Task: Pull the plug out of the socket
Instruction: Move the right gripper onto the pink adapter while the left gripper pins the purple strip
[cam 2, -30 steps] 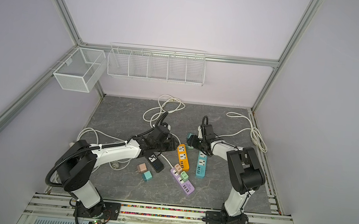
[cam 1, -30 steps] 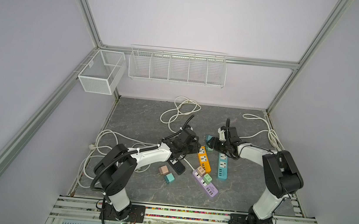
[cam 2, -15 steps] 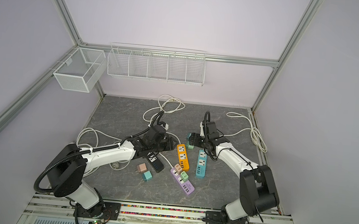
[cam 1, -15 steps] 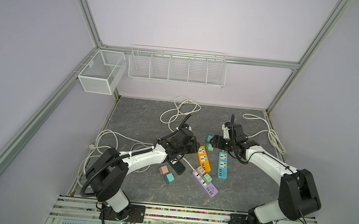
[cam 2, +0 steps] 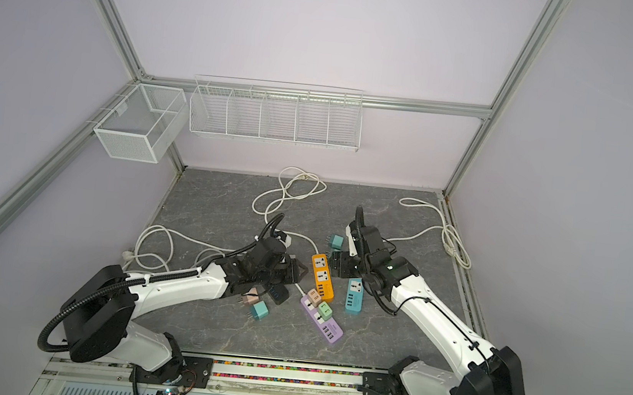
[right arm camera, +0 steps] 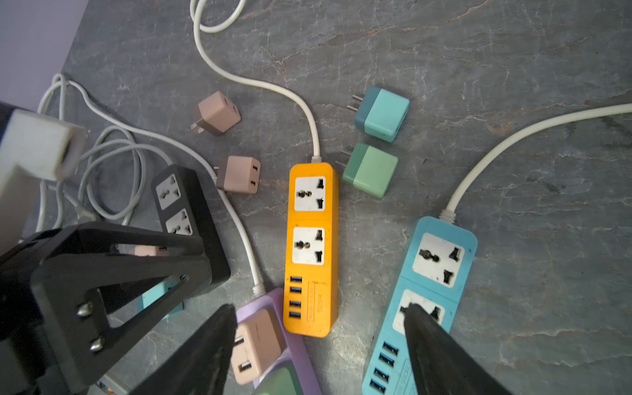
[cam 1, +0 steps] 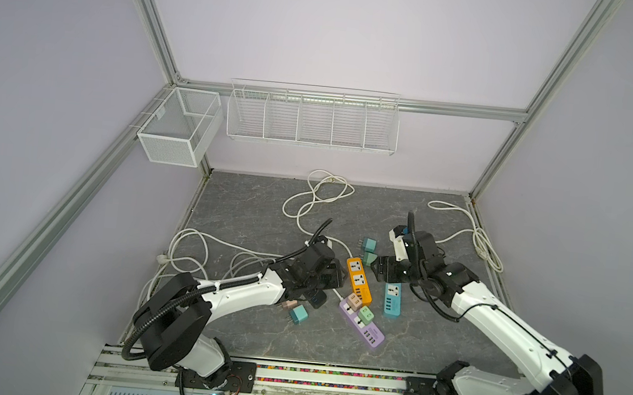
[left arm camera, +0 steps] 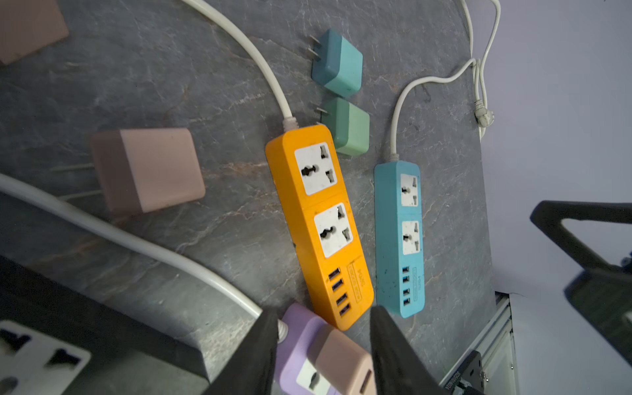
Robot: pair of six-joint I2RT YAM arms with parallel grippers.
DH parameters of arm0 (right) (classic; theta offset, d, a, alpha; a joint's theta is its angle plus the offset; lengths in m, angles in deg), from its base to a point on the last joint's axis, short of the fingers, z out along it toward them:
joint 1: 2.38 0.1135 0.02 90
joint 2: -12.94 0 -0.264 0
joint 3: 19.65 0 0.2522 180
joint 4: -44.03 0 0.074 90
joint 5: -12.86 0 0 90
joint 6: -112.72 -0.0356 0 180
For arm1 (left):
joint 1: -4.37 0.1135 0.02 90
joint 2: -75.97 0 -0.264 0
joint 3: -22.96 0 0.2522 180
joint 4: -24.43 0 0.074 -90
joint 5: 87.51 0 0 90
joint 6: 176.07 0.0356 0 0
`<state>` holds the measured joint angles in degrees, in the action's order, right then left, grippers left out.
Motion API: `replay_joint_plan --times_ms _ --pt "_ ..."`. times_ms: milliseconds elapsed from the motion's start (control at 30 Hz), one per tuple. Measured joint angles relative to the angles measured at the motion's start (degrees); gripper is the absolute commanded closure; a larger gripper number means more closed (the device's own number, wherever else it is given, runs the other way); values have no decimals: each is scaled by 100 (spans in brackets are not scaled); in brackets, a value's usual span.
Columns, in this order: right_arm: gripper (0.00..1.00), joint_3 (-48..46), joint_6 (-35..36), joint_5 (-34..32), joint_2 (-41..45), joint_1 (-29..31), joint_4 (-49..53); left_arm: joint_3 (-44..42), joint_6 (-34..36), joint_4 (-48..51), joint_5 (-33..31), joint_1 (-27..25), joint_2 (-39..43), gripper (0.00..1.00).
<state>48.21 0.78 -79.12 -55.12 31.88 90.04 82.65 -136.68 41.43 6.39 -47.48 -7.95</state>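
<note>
On grey stone-look table [cam 1: 249, 207]: right gripper [right arm camera: 319, 307] hovers above the gap between orange strip [cam 1: 358, 281] and blue strip [cam 1: 392, 299], jaws spread wide, empty. Left gripper [left arm camera: 323, 311] low by black strip [right arm camera: 191, 219], jaws partly apart, nothing pinched. Purple strip [cam 1: 372, 334] nearer front edge. Pink plug [cam 1: 355, 301] and green plug [cam 1: 366, 314] seated in its sockets.

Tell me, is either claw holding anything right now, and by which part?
Nothing is held. The right gripper stands wide open and empty; the left gripper is part open, with nothing between its jaws either.
</note>
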Motion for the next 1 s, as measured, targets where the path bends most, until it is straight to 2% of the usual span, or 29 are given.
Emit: replay_joint_plan --times_ms 167,300,633,1000 --pt "19 -4 46 -188 332 382 522 -280 -232 -94 9 -175 28 55" --pt "20 9 81 -299 289 658 848 -455 -382 -319 107 -280 2 55" --pt "24 258 85 -590 -358 1757 1257 -1027 -754 -750 216 -297 35 58" --pt "33 509 140 -894 -1346 2059 1167 -1108 -977 -997 367 -363 28 61"
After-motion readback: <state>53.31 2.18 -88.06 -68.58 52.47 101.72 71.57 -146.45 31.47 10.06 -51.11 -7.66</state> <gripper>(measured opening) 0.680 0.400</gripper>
